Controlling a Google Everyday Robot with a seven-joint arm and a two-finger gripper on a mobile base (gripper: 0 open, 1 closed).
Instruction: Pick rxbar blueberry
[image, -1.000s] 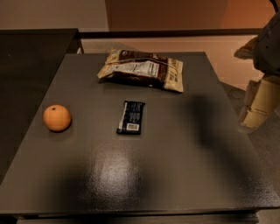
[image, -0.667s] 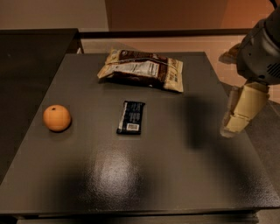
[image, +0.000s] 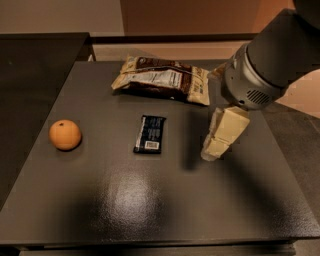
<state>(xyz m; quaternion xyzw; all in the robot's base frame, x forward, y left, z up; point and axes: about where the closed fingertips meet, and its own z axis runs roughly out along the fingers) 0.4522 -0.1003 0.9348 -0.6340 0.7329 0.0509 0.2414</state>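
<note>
The rxbar blueberry (image: 150, 134) is a small flat bar in a dark wrapper with a white barcode label at its near end. It lies flat near the middle of the dark grey table (image: 125, 200). My gripper (image: 212, 150) hangs from the grey arm at the right and points down over the table. It is to the right of the bar, well apart from it, and holds nothing.
A crinkled cream-and-brown snack bag (image: 162, 80) lies at the back of the table, behind the bar. An orange (image: 65, 135) sits at the left. A black counter (image: 35, 65) adjoins the table's left side. The table's right edge is just beyond my gripper.
My arm has swung in from the right edge of the view toward the left and over the table, bringing the gripper closer to the bar. The objects have not moved.
</note>
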